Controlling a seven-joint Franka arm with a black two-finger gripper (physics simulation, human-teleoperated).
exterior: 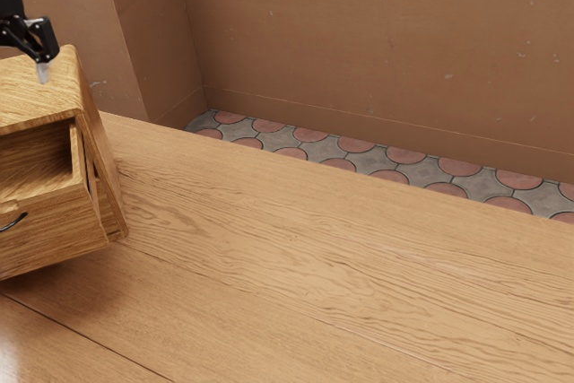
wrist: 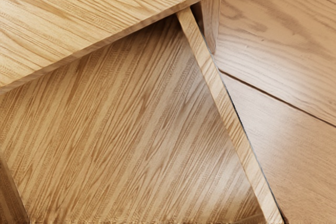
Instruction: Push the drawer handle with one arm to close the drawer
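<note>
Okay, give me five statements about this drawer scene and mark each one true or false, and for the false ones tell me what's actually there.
1. The light brown wooden drawer sticks out of its wooden cabinet. True.
2. A dark, curved handle is on the drawer's front. True.
3. The black two-finger gripper is pressing on that handle. False: it hangs higher up, apart from the handle.
4. The cabinet stands on a clear glass table. False: the table is brown wood.
5. The floor beyond the table has rounded reddish shapes set among grey. True.
</note>
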